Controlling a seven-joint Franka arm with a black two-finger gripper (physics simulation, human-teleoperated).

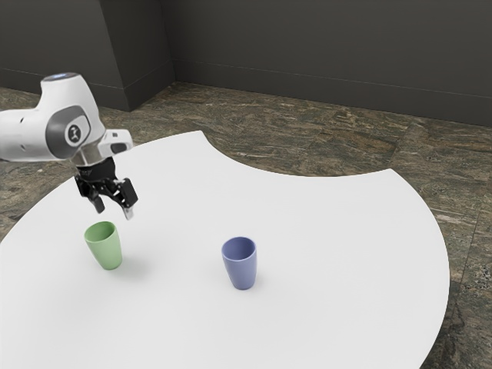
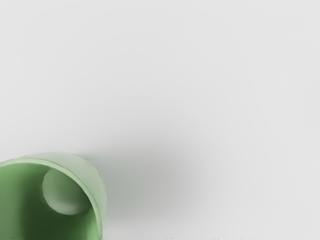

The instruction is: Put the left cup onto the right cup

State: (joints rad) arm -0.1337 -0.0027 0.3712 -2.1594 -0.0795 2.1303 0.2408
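Closest to the near edge of the white bench (image 1: 330, 254): blue cup (image 1: 239, 261), upright, mouth up, roughly midway across the bench. A little further back, well apart from it, toward the bench edge at the exterior view's left: green cup (image 1: 104, 244), also upright, mouth up. From the wrist camera, looking down into that green cup: pale rim, hollow inside, round bottom visible, soft shadow on the bench beside it. Just above and slightly behind the green cup: hand (image 1: 114, 206), pointing down, its 2 black fingers spread apart, gripping nothing, clear of the rim. Behind the hand: white and grey arm (image 1: 54, 127), reaching in over the bench edge at the exterior view's left. Further back: curved notch in the bench's far edge, then brown marbled floor (image 1: 323, 131), then dark wall (image 1: 307, 38).
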